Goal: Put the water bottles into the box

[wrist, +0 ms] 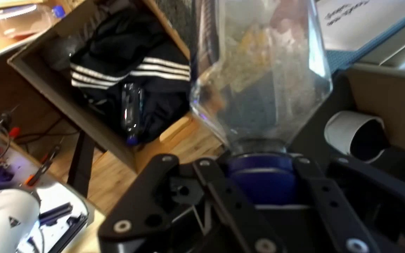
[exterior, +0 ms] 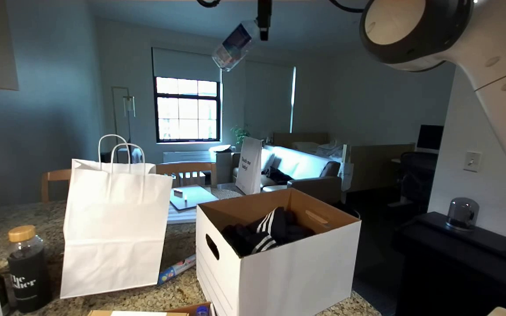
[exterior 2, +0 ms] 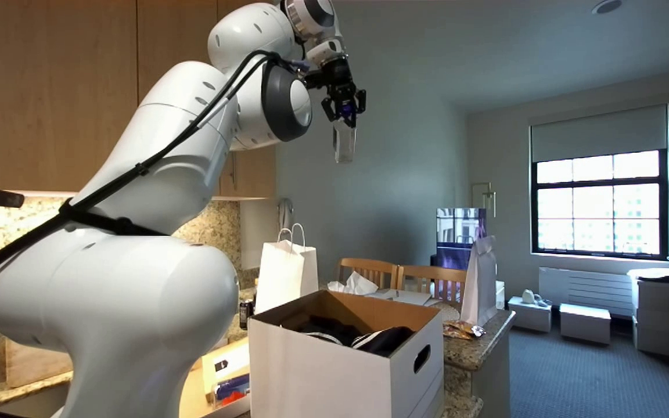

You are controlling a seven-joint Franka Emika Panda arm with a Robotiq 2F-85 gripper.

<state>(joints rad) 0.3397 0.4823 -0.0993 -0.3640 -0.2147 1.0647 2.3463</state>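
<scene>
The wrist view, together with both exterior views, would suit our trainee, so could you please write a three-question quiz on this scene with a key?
1. Multiple choice: What does the black robot hand hold?
A) a white paper bag with handles
B) a clear plastic bottle with a blue cap
C) a dark jar with a tan lid

2. Fill in: Another clear plastic bottle lies on ____ inside the white cardboard box with brown inner walls.

3. True or false: The held bottle is inside the box.

Key:
1. B
2. black fabric with white stripes
3. False; in both exterior views it hangs higher than the box.
</scene>
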